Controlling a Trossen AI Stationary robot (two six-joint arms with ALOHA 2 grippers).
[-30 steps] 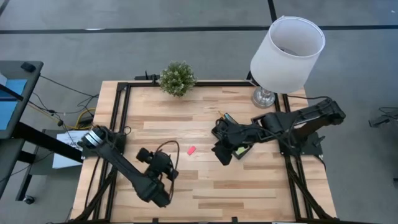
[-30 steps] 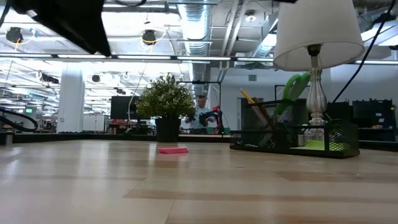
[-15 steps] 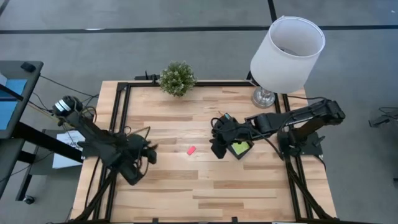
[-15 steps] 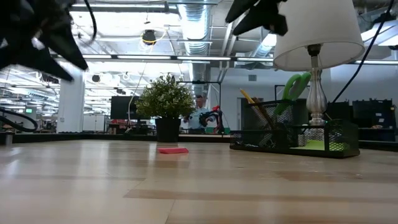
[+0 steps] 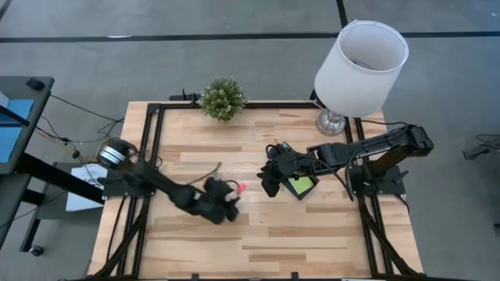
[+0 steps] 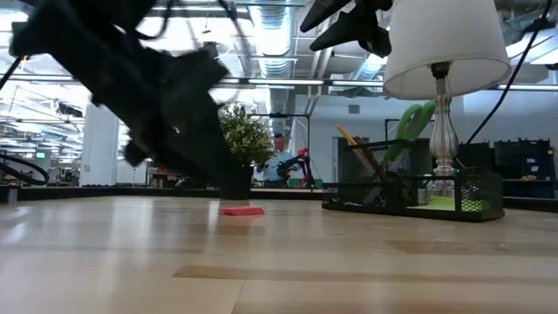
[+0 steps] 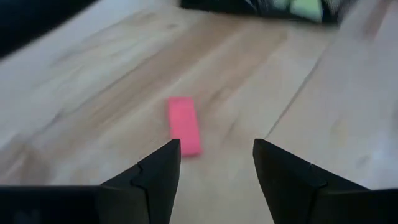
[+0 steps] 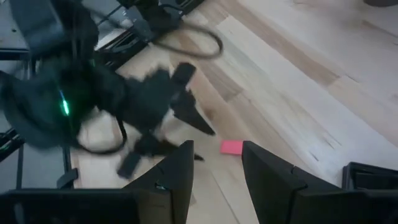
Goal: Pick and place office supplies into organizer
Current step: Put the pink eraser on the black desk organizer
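The small flat pink rubber eraser (image 5: pixel 241 188) lies alone on the pale wooden slatted table (image 5: pixel 258 234), out in the middle and apart from the black wire-mesh organizer (image 5: pixel 301 185) that sits toward the right side. A second ago the left arm was folded back near the front-left part of the table, and half a second ago it was further off to the left; now it has swung right in, and the left gripper (image 5: pixel 226 204) hangs just beside the eraser on its near side. In the left wrist view the eraser (image 7: pixel 185 125) lies just ahead of the two dark fingers (image 7: pixel 158 171), which stand apart with nothing between them, so the gripper is open and empty. That reads to me as the approach to a pick: the eraser looks to be the last loose item on the table, and the arm has lined up on it but not yet come down around it. The organizer already carries the green-handled scissors (image 6: pixel 417 118), a yellow pencil (image 6: pixel 347 138) and the lime-green sticky-note pad (image 5: pixel 301 184). The right gripper (image 5: pixel 268 181) has eased back a little toward the organizer's left edge and hovers there above the table, its fingers (image 8: pixel 176 171) parted and holding nothing. Behind, a small potted green plant (image 5: pixel 223 97) and a white-shaded lamp (image 5: pixel 361 66) stand at the table's far edge.
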